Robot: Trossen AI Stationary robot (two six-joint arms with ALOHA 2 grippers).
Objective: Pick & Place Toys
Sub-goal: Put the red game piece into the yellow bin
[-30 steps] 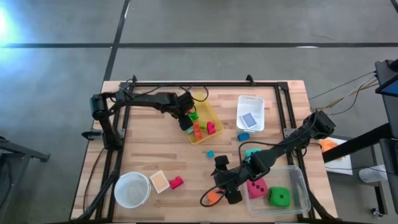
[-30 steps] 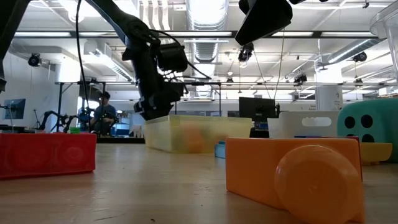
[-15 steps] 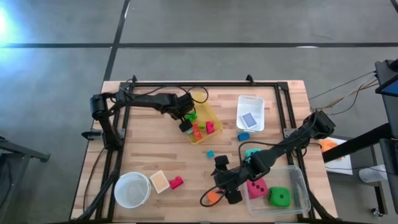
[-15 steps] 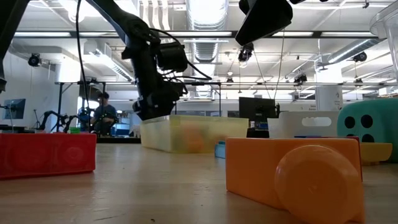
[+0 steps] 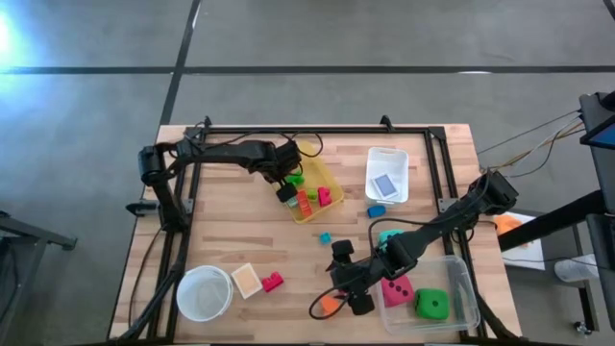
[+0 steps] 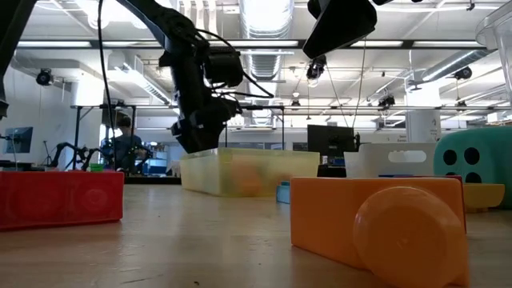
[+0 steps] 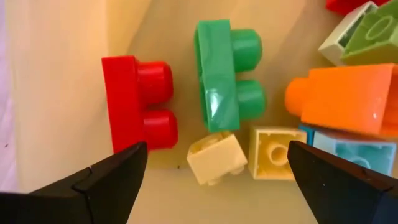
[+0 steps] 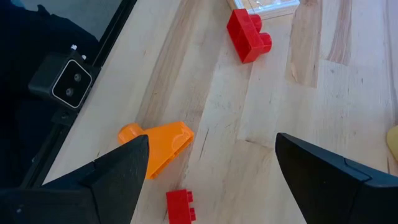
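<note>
My left gripper point(image 5: 285, 189) hangs open just over the yellow bin point(image 5: 332, 173), pointing down; its fingers touch nothing. Below it, in the left wrist view, lie a red block point(image 7: 140, 102), a green block point(image 7: 227, 74), a cream block point(image 7: 214, 158), a yellow block point(image 7: 270, 152) and an orange block point(image 7: 348, 99). My right gripper point(image 5: 348, 279) stands open near the table's front, above bare wood point(image 8: 212, 140). An orange block point(image 8: 158, 146) and a small red block point(image 8: 180, 208) lie beside it.
A clear bin point(image 5: 461, 279) at the front right holds a pink die point(image 5: 396, 288) and a green die point(image 5: 432, 305). A teal die point(image 5: 389, 235) sits behind it. A white bin point(image 5: 387, 159), a white bowl point(image 5: 204, 293), a cream block point(image 5: 247, 280) and a pink-red block point(image 5: 273, 281) are also there.
</note>
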